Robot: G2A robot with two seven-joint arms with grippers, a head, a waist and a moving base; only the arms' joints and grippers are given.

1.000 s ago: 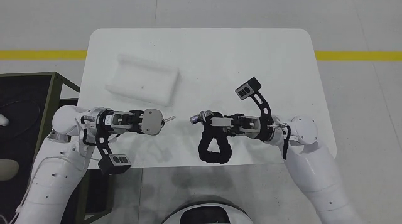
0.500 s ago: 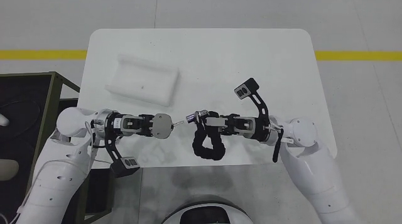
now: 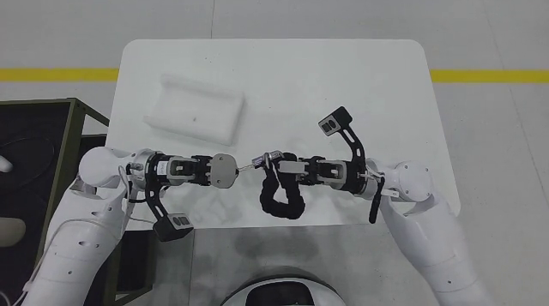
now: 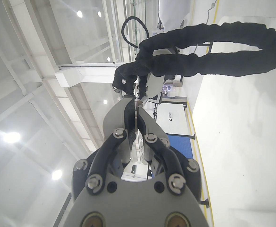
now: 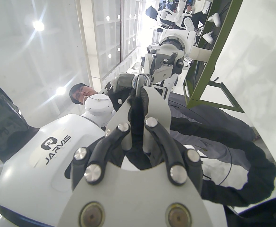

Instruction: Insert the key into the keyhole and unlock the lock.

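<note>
While both my arms hang above the middle of the table's (image 3: 386,75) near edge, my left pincer (image 3: 233,169) is pressed together on the key (image 3: 247,167), with the flat head pinched between its pads (image 4: 129,114). My right pincer (image 3: 283,166) pinches the lock (image 3: 281,205) at its black-sleeved neck, the loop drooping toward the near edge. The key's tip sits right at the lock's metal end; I cannot tell whether it is inside. A white foam tray (image 3: 196,109) lies near the far left corner.
</note>
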